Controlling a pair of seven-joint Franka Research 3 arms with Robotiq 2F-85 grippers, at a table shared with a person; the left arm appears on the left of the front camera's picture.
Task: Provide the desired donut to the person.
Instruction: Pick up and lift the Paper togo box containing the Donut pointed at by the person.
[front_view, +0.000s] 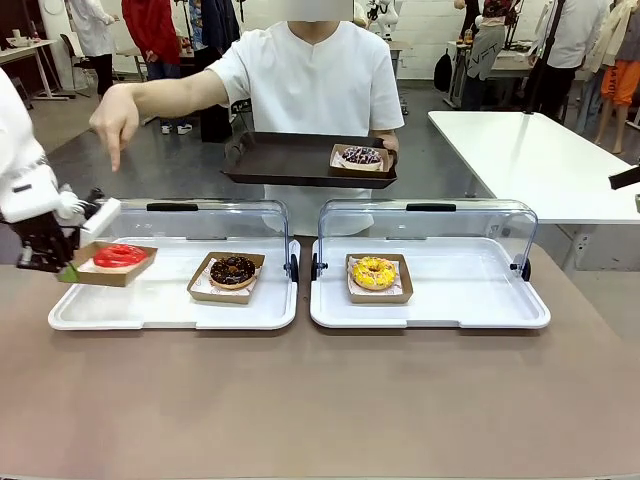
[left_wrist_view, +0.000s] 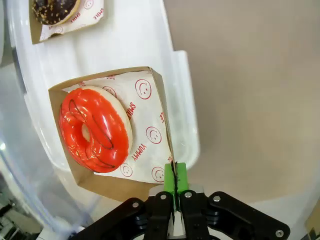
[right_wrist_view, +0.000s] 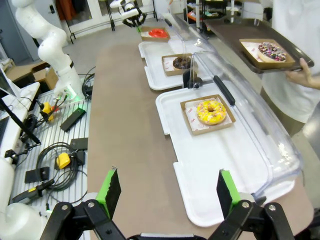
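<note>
Left gripper (left_wrist_view: 175, 176) is clamped on the rim of the cardboard tray (left_wrist_view: 107, 186) carrying the red donut (left_wrist_view: 95, 129), at the left edge of the white tray (left_wrist_view: 125, 45). The person (front_view: 310, 80) points down over that edge and holds a dark tray (front_view: 280, 160). Right gripper (right_wrist_view: 169, 192) has its fingers spread and empty.

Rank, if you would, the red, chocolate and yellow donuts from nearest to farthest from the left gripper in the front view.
1. The red donut, in the cardboard tray that the left gripper pinches, at far left.
2. The chocolate donut, on the right half of the left white tray.
3. The yellow donut, in the right white tray.
</note>
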